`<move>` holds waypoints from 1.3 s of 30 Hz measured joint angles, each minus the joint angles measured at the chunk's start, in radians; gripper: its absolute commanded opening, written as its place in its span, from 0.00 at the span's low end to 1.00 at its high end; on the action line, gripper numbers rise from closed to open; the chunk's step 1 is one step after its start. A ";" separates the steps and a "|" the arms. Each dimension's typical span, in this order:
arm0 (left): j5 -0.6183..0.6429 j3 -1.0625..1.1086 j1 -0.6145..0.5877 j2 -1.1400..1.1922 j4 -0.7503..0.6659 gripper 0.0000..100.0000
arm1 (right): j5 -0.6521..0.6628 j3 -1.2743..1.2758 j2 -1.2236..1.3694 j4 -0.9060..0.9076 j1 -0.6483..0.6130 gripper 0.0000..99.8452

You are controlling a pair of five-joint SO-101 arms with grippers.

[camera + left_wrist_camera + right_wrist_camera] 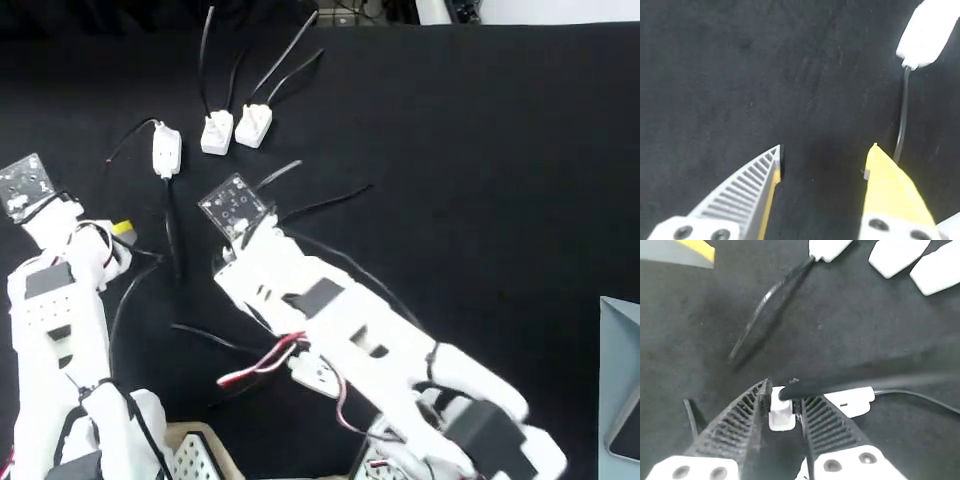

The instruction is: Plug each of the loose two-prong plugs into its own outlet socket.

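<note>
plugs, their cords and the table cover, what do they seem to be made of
The plugs look like hard moulded plastic: white, smooth, slightly glossy, with crisp edges. The cords are probably rubber or vinyl sheathed: black and bending in soft curves. The table cover seems to be matte black cloth or felt, faintly speckled and without glare.

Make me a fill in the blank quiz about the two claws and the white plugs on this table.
1. The left claw is ____ and holds nothing.
2. The right claw is shut on a small white plug whose cable is ____.
3. Farther out, ____ white pieces lie side by side.

Missing words: open; black; two.
</note>
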 measured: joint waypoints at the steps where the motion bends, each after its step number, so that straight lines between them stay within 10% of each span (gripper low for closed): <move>1: 0.002 0.000 0.000 -0.002 0.000 0.27 | 0.000 -0.014 0.025 -0.002 0.002 0.01; 39: 0.000 0.005 0.000 -0.003 0.000 0.27 | 0.152 -0.052 0.163 -0.097 0.103 0.01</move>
